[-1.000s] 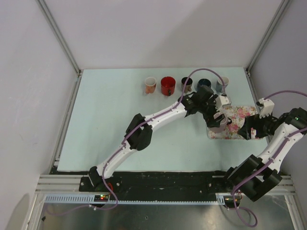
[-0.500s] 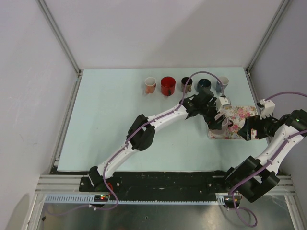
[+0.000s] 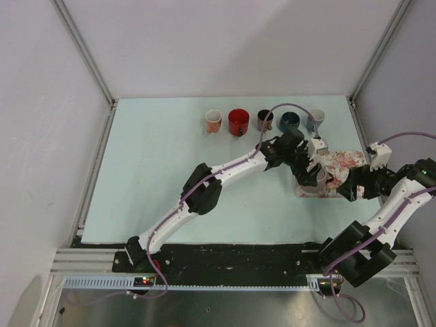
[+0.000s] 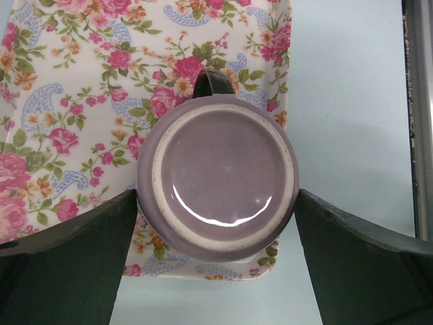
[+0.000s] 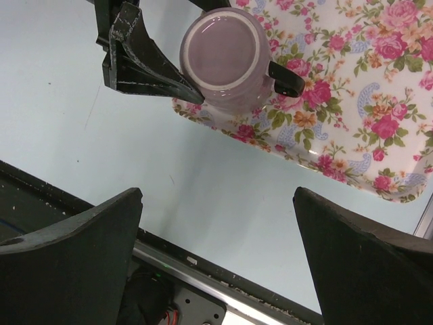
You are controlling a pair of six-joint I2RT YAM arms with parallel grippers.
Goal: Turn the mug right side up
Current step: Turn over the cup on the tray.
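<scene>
One purple mug (image 4: 216, 183) stands upside down on a corner of the flowered tray (image 4: 67, 101). The left gripper (image 4: 216, 201) straddles it, fingers (image 4: 74, 264) wide. The right gripper (image 5: 218, 196) hovers nearby, also wide and empty. Grasping seems in hand; next, squeeze the sides, lift, flip.

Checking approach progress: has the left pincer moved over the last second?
Yes. In the top view the left pincer has shifted slightly nearer, away from the row of mugs, over the purple mug on the floral tray.
</scene>
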